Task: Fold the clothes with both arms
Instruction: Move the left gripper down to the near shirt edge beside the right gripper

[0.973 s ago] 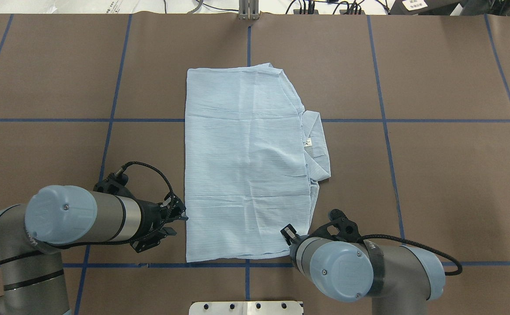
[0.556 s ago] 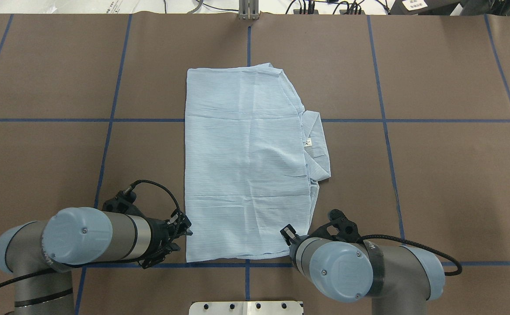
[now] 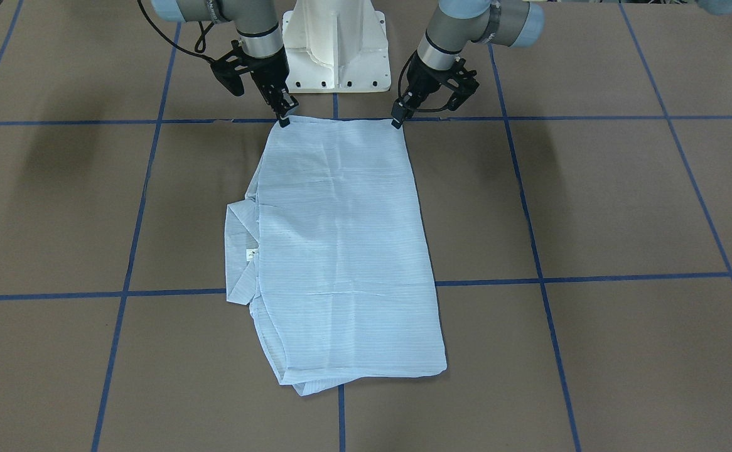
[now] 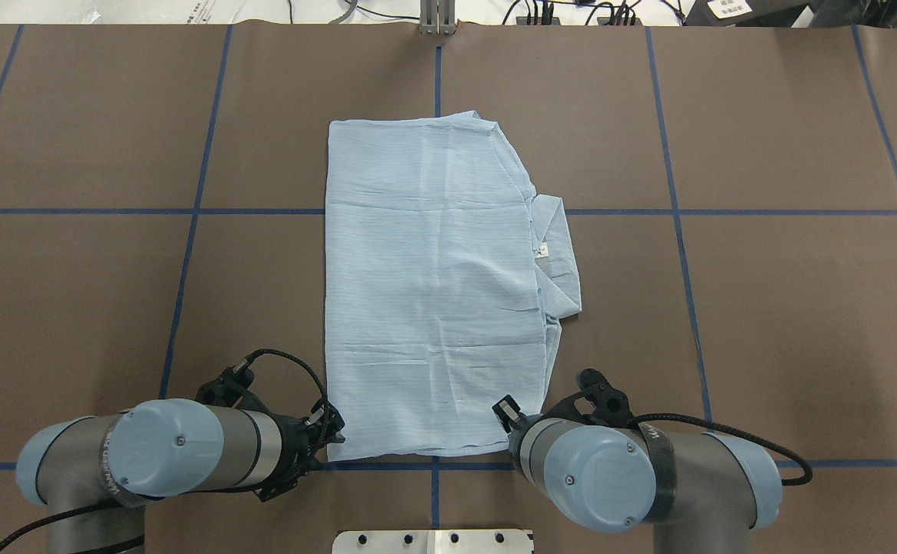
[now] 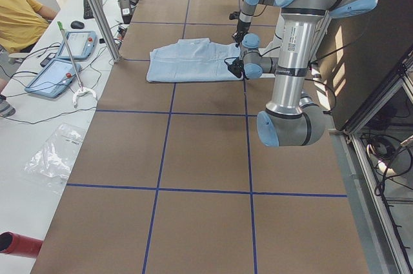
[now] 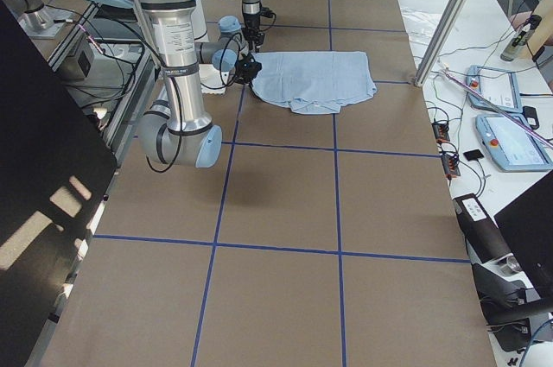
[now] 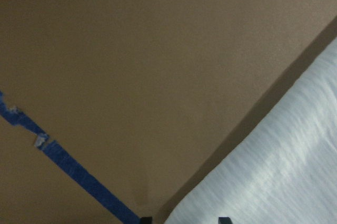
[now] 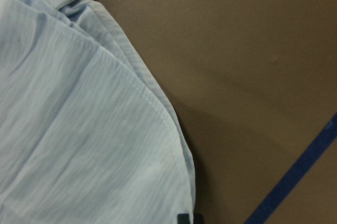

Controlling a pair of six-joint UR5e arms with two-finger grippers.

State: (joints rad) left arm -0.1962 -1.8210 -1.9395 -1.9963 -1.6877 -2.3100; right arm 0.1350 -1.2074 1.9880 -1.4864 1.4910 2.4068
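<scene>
In the front view, the thin, striped shirt is laid flat as a creased oblong on the brown table, with the left gripper and right gripper set at two corners. In the wrist views, the left jaws are seen apart astride one corner, the right clamped on the stitched hem.

I saw the pale blue finely striped shirt filling the middle of the overhead frame, its collar bulging out to the right. The left black two-finger gripper stood at the shirt's lower-left corner and the right black two-finger gripper at its lower-right, closing off that hem. The white pedestal base blocked the way just behind them. The brown paper table cover lay bare left, right and above the shirt, up to the grey metal post at top centre.
</scene>
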